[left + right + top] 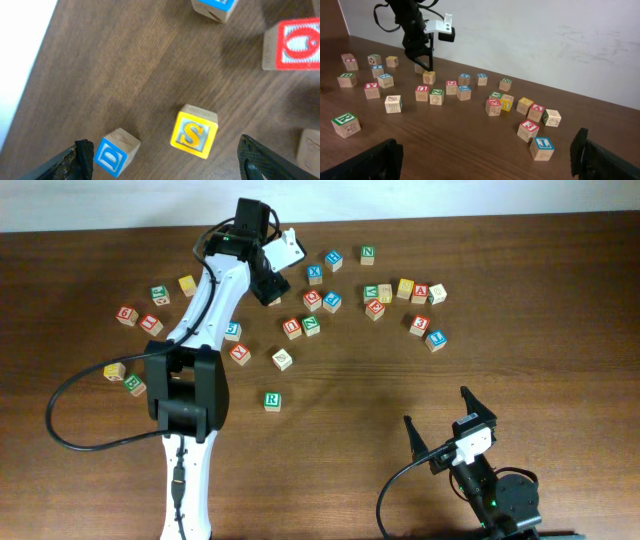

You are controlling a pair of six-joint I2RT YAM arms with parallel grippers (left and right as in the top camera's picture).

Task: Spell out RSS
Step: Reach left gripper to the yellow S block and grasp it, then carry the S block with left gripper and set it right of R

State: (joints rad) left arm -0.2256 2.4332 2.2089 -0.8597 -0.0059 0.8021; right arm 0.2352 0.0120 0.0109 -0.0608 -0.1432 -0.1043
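Note:
The cube with a green R lies alone on the table near the middle; it also shows in the right wrist view. A yellow S cube lies on the table just ahead of my open left gripper, between its finger lines and not touched. In the right wrist view this cube sits right under the left gripper. In the overhead view the left gripper mostly hides it. Other yellow cubes lie in the scatter; I cannot read their letters. My right gripper is open and empty.
A blue D cube lies close to the left finger. A red-lettered cube and a blue one lie further ahead. Several more cubes are scattered across the far half of the table. A blue cube lies ahead of the right gripper.

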